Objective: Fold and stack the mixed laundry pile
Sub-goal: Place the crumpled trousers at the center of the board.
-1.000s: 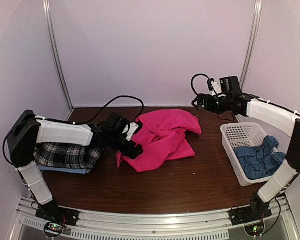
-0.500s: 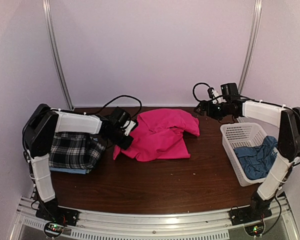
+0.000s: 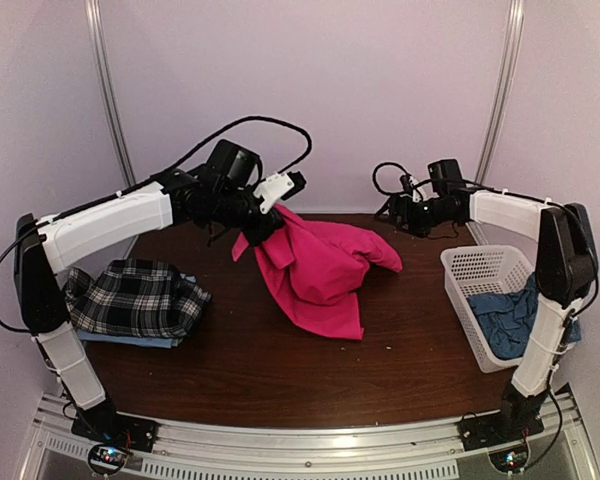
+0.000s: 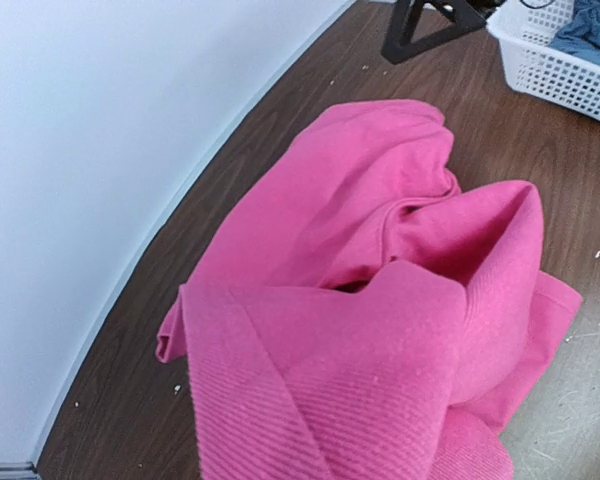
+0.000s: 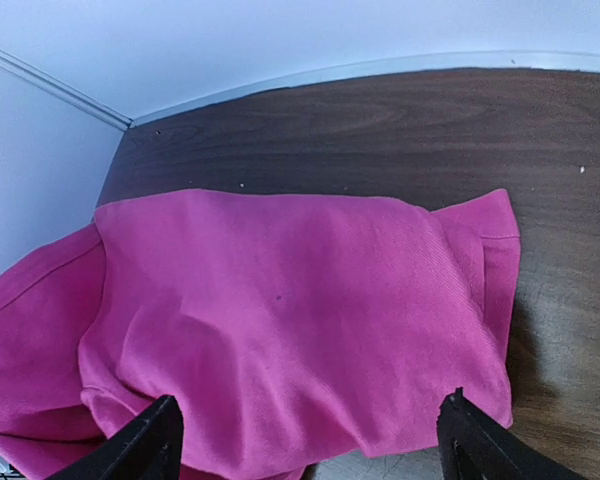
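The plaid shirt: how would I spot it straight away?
Start at the dark wooden table and go to its left side. The plaid shirt lies there folded on a light blue cloth; it alone is black-and-white checked.
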